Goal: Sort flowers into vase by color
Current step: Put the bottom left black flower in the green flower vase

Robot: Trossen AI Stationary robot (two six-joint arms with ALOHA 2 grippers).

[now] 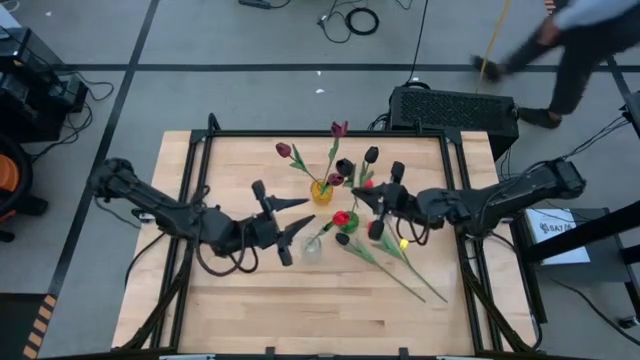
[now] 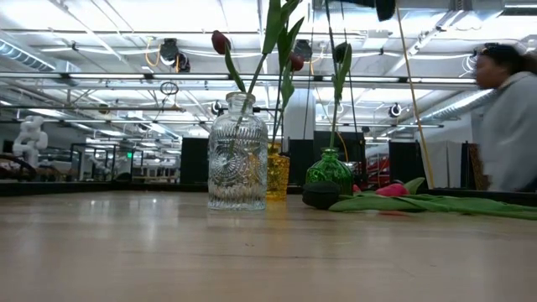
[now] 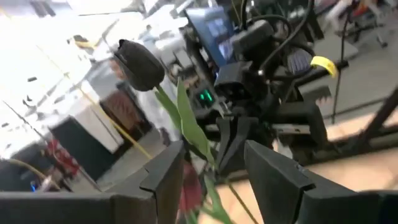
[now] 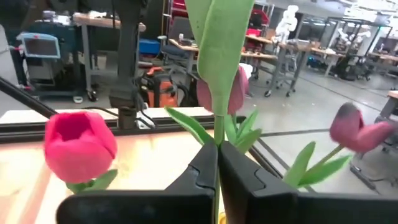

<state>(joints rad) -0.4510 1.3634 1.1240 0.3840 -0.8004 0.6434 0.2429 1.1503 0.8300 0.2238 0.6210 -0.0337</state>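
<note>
Closest to us in the low view is the clear ribbed glass bottle vase [image 2: 237,155] with one bright red tulip [image 2: 221,42] leaning out of it. Just behind it sits the small yellow glass vase [image 2: 277,172], and off to the side the squat green glass vase [image 2: 328,172], both with stems in them. A few loose tulips with long green stems [image 1: 385,258] lie flat on the light wooden table [image 1: 250,300] near the green one.

From above, our left gripper [image 1: 297,222] sits right beside the clear vase with its fingers spread apart, nothing in them. Our right gripper [image 4: 217,165] is pinched tight on a thin green tulip stem [image 4: 219,127] over by the green vase. Way back, a person in a grey top [image 2: 512,117] is walking past.
</note>
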